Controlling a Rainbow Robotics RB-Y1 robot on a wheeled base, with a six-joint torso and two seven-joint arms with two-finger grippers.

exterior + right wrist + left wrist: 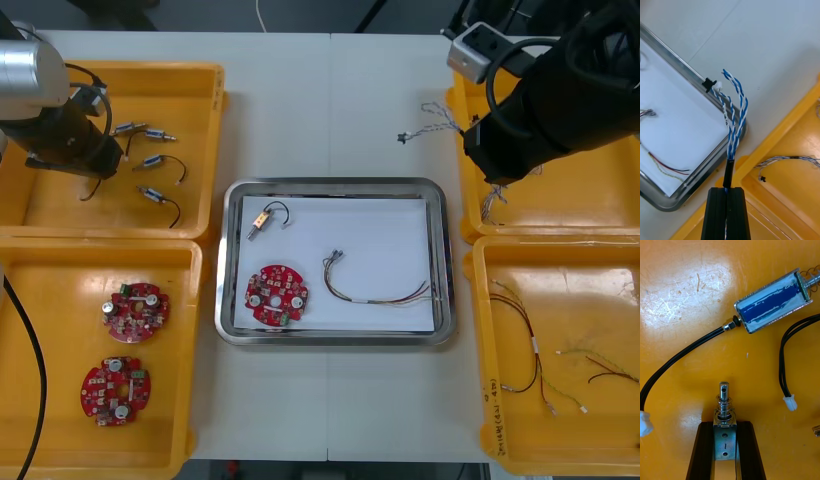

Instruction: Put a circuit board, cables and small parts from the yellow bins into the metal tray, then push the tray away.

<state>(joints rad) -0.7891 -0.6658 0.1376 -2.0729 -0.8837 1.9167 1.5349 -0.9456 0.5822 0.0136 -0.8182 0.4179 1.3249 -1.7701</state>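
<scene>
right of the tray [330, 184], a cable [733, 112] is pinched by the right jaws, left of it the left jaws are closing on a small part; dangling ends may be snagged on its rim.

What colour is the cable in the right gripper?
Blue and white twisted cable; right wrist view.

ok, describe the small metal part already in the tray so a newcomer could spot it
Find the metal tray mid-table, between the yellow bins. In its far corner on the robot's left, beyond the round red circuit board, lies the small metal part. It alone has a curled black lead; the tray's other cable is long, thin, red and yellow.
</scene>
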